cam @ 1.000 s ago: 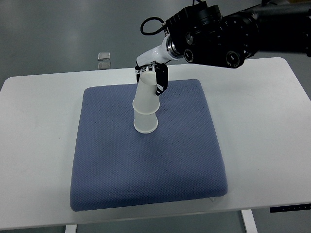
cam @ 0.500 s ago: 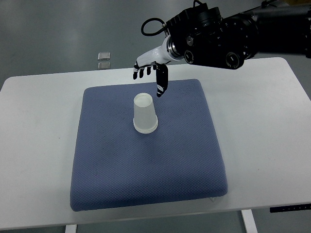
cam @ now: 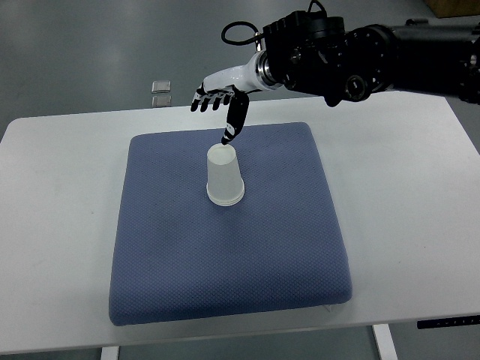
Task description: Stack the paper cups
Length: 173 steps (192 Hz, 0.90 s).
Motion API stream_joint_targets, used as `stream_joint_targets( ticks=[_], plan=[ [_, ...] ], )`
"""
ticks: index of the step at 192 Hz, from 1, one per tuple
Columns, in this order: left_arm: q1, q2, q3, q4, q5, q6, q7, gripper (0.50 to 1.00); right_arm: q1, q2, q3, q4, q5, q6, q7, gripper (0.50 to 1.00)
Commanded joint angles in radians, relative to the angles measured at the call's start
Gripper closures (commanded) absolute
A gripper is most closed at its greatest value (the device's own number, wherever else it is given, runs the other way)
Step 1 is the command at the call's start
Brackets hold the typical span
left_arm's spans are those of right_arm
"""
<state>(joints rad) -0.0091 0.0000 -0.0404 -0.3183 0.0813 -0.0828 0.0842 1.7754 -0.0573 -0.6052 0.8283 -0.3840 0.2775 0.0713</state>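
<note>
- An upside-down stack of white paper cups [cam: 224, 177] stands on a blue cushion [cam: 225, 247] atop a white table [cam: 405, 217].
- The right hand [cam: 220, 97] hovers just behind it, fingers spread, holding nothing.
- No readable writing shows.

Matt paper cups [cam: 225, 176]; dimpled blue cloth mat [cam: 225, 262]; smooth, perhaps laminate table [cam: 405, 195].
</note>
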Motion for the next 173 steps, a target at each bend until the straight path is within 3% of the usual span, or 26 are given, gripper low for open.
stream_joint_targets(
  ticks=[1, 18, 43, 81, 132, 173],
  plan=[
    [0.0, 0.0, 0.002, -0.001, 0.0, 0.0, 0.0, 0.5, -0.082, -0.102, 0.136, -0.023, 0.025, -0.004, 0.001, 0.638],
    [0.0, 0.0, 0.002, -0.001, 0.0, 0.0, 0.0, 0.5, -0.184, -0.164, 0.341, -0.078, 0.103, -0.027, 0.002, 0.611],
    [0.0, 0.0, 0.002, -0.001, 0.0, 0.0, 0.0, 0.5, -0.333, -0.174, 0.599, -0.163, 0.188, -0.034, 0.007, 0.589],
    [0.0, 0.0, 0.001, 0.001, 0.0, 0.0, 0.0, 0.5, -0.547, -0.165, 0.976, -0.258, 0.2, -0.008, 0.122, 0.587],
    [0.0, 0.0, 0.001, 0.001, 0.0, 0.0, 0.0, 0.5, -0.728, -0.088, 1.239, -0.301, 0.201, -0.02, 0.166, 0.587],
    [0.0, 0.0, 0.002, -0.007, 0.0, 0.0, 0.002, 0.5, -0.82, -0.065, 1.309, -0.321, 0.22, -0.02, 0.209, 0.587]
  ],
)
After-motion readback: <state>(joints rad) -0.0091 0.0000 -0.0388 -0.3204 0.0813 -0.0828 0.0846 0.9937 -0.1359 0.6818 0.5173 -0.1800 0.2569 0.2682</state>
